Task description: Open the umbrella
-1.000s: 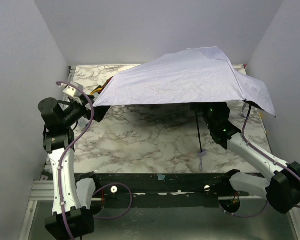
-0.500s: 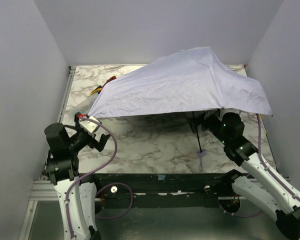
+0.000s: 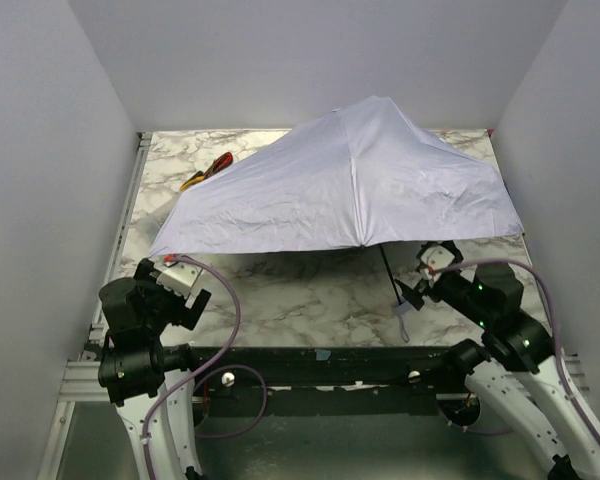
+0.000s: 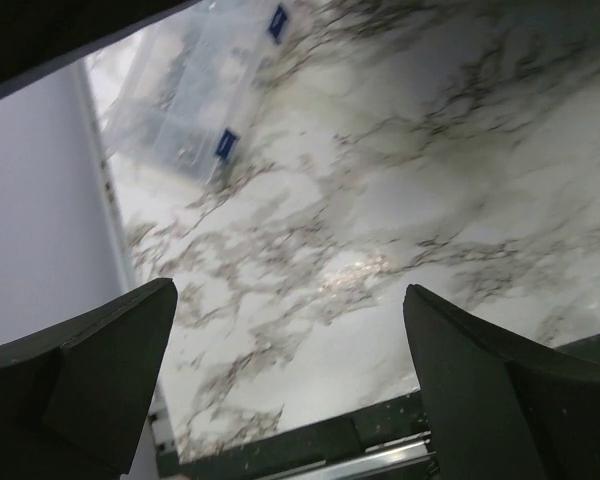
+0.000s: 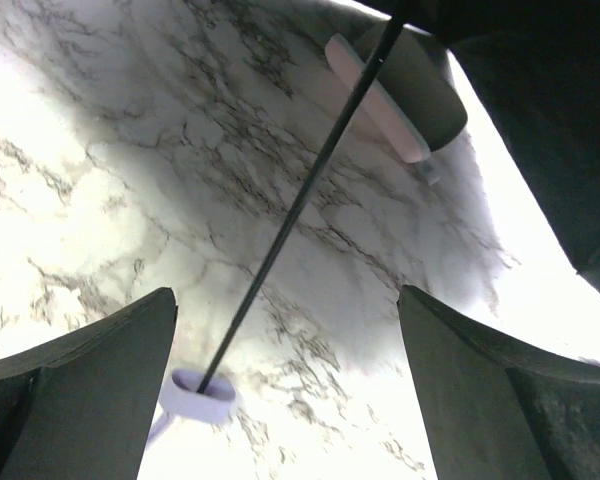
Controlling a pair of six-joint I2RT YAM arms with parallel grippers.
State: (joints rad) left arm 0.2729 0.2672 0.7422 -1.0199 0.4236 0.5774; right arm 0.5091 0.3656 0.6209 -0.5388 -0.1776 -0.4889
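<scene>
From above, the opened compact umbrella (image 3: 350, 185), pale lavender-white outside, is seen spread across the far half of the white-and-grey marbled surface (image 3: 300, 285), its canopy reaching from near the left edge to the right edge. Its thin black shaft (image 3: 390, 272) slants down towards the near edge, and the small pale lavender handle (image 3: 404, 310) lies right of the middle. Red-and-yellow pliers (image 3: 208, 172) are seen near the far left corner, just beyond the canopy's rim. The left tool (image 3: 185, 288) is held over the near left corner, apart from the umbrella; the right tool (image 3: 420, 283) is held just beside the shaft. In the left wrist view, the left tool (image 4: 290, 290) is shown spread wide with nothing between its fingers, and a clear plastic box (image 4: 190, 100) is seen further along the surface. In the right wrist view, the right tool (image 5: 287, 295) is also spread wide; the shaft and handle are framed between its fingers but are not pinched, and the black underside of the canopy (image 5: 540, 120) is seen overhead.
</scene>
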